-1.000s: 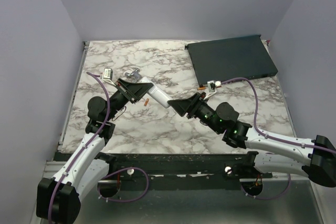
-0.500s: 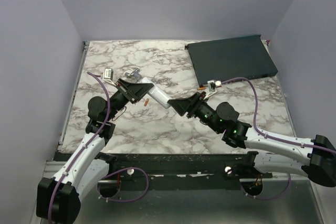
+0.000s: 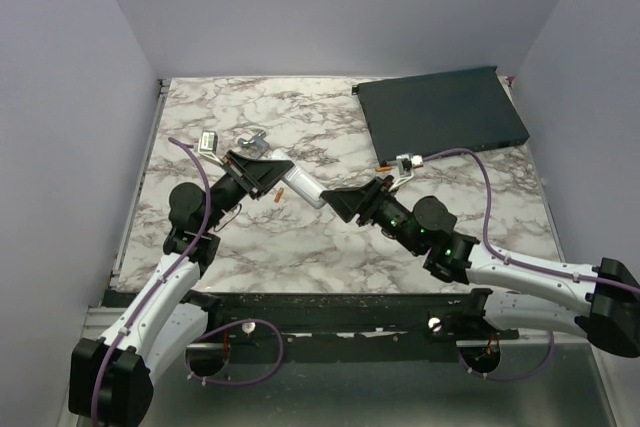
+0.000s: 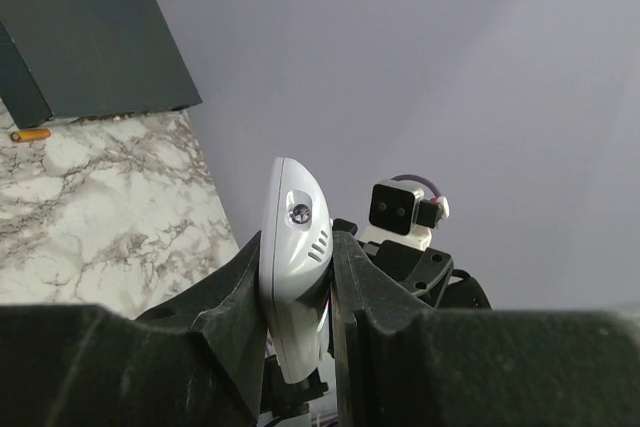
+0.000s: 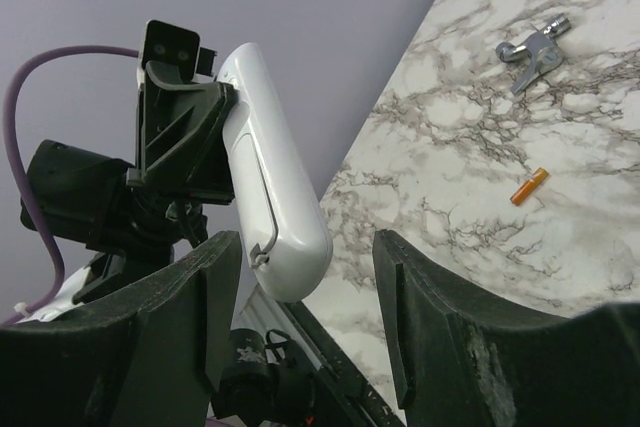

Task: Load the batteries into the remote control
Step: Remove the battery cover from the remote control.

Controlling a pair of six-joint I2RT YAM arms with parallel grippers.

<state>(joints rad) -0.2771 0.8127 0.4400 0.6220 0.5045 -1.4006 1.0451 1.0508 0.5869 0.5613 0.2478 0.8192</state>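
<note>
One slim white remote control; rounded end.

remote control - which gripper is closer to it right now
Left. The left gripper is shut on one end of the remote control. The right gripper is open at the free end, its fingers on either side and seemingly not touching it.

My left gripper hides part of the remote control near its left end, and its battery recess shows in no view. The dark box runs off my left wrist view's top-left corner. From overhead, the battery is too small to tell its ends apart.
</note>
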